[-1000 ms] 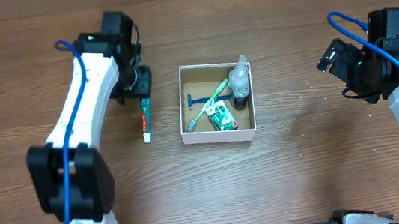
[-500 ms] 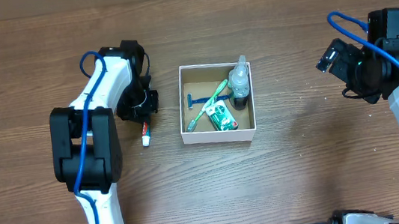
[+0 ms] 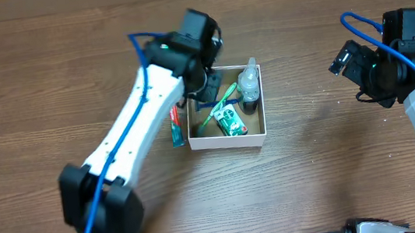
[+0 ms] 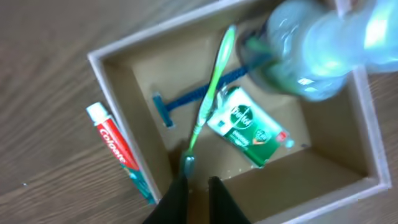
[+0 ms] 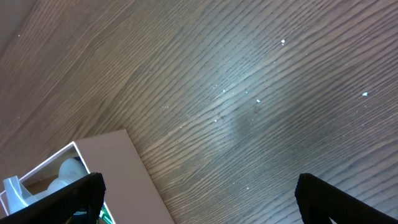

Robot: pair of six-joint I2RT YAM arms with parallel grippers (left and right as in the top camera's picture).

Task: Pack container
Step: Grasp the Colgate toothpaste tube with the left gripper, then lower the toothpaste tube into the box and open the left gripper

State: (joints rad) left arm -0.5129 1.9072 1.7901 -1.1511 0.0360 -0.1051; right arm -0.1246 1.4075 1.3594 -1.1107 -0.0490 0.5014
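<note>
The container [image 3: 227, 142] is a square white-walled box with a brown inside, at mid table. It holds a blue razor [image 4: 186, 99], a green toothbrush [image 4: 211, 93], a green soap box [image 4: 249, 127] and a clear bottle [image 4: 311, 56]. A red and white toothpaste tube [image 3: 176, 126] lies on the table outside, along the container's left wall; it also shows in the left wrist view [image 4: 118, 152]. My left gripper [image 4: 193, 199] hovers over the container's left side, fingers nearly together and empty. My right gripper [image 5: 199, 193] is wide open and empty, far right of the container.
The wooden table [image 3: 318, 190] surrounds the container. The right arm [image 3: 389, 56] stays at the right edge. The container's corner [image 5: 118, 168] shows at the lower left of the right wrist view.
The left arm swung right from the toothpaste's old spot to over the container. The toothpaste now lies further right, against the container's left wall. The right arm has not moved.
</note>
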